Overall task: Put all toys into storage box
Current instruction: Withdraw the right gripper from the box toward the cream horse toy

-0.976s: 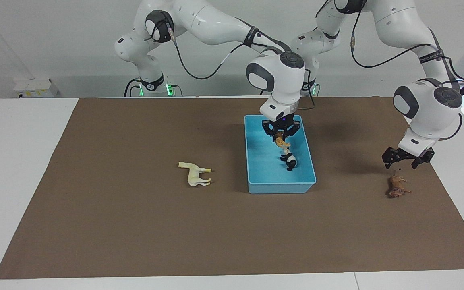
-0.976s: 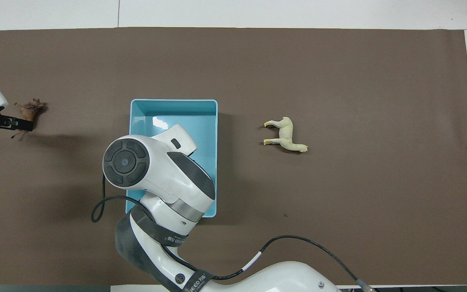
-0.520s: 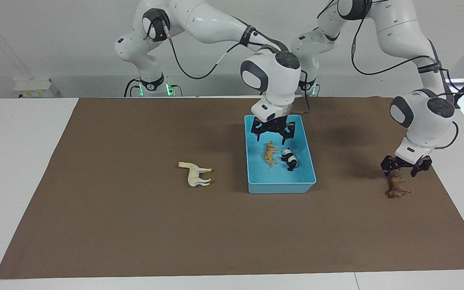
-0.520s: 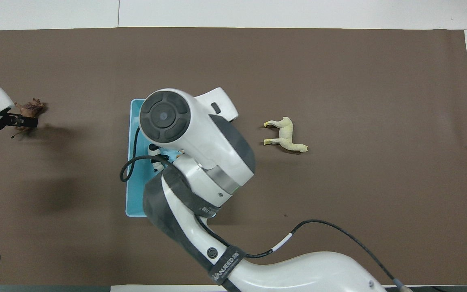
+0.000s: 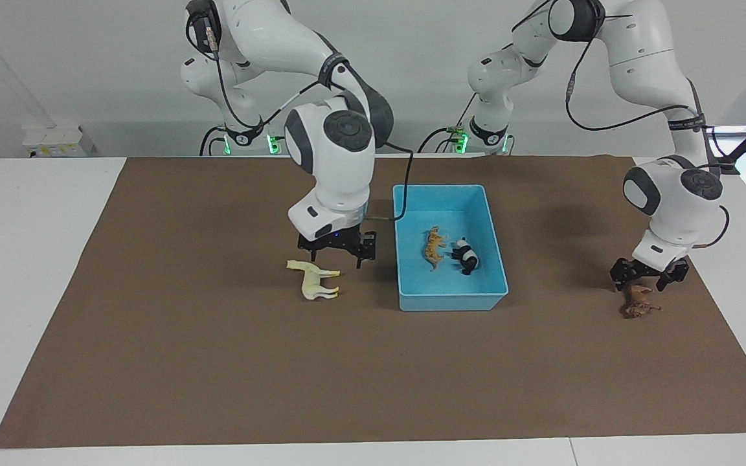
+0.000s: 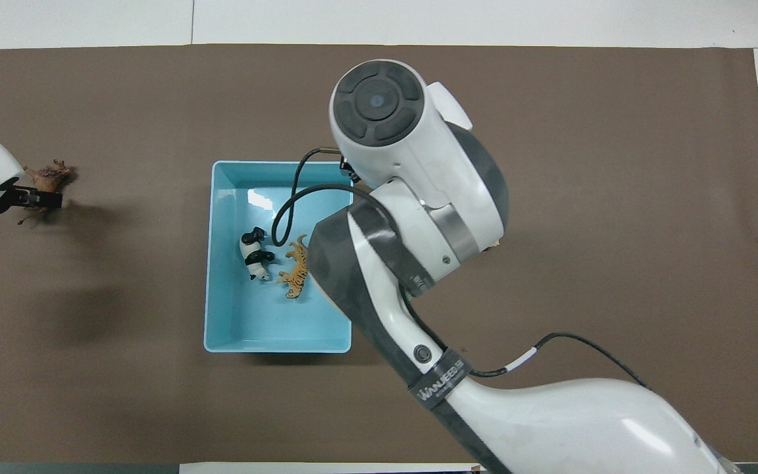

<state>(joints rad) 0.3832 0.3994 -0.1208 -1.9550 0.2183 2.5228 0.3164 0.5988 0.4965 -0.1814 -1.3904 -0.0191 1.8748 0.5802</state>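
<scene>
Right gripper (image 5: 337, 249) hangs high over the mat between the horse (image 5: 312, 279) and the storage box (image 5: 412, 299), fingers spread and holding nothing; the placement suggests it is lining up on that figurine. Left gripper (image 5: 649, 273) sits just above the lion (image 5: 640, 305) at the left arm's end of the table, fingers spread to either side, not yet gripping as far as I can judge.

Task count: 2 of 4 toys are in the box. Tiger (image 5: 434, 247) and panda (image 5: 465, 255) lie side by side on its floor. Horse and lion remain on the mat (both on their sides, which should suit a pinch from above).

View comparison: the facing view shows both grippers' height and the whole horse. From overhead, the right arm's wrist covers the horse almost entirely, and its gripper cannot be seen. Overhead does show the box interior plainly and the left gripper (image 6: 31, 199) overlapping the lion (image 6: 50, 175).
</scene>
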